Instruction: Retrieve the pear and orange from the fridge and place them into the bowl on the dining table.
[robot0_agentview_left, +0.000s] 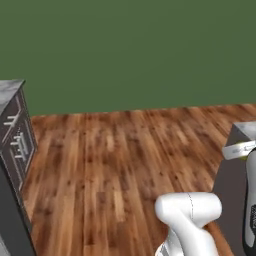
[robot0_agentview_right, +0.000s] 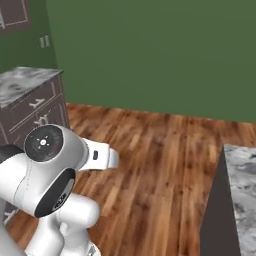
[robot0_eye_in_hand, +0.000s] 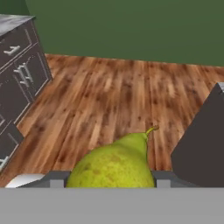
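Green wall (robot0_agentview_left: 130, 50) across the whole back, and below it a wide stretch of wooden plank floor (robot0_agentview_left: 120, 165), bare through the middle in both base views. On the left stands a dark grey cabinet run (robot0_agentview_right: 35, 107) with a marbled stone top and pale drawer handles; the hand view catches its drawer fronts along the left edge. On the right rises the dining table (robot0_agentview_right: 239, 192), a dark side panel under a grey-white marbled surface, and its near corner pushes into the right of the hand view too. Between cabinet and table the floor lies open.

The white arm (robot0_agentview_right: 50, 180) fills the lower left of the right base view, its round dark-faced joint near the camera and blocking part of the cabinet behind it. From the left base view its elbow bulks at the bottom, with another white link standing against the table's dark side.

Down at the hand, here's the pear (robot0_eye_in_hand: 114, 164): yellow-green, speckled, short stem tilted up to the right, sitting right between the fingers (robot0_eye_in_hand: 57, 180) of the gripper (robot0_eye_in_hand: 109, 183), which are set about as wide as the fruit and clasp it on either side. The pear hangs above the floor, just left of the table corner in the hand view.
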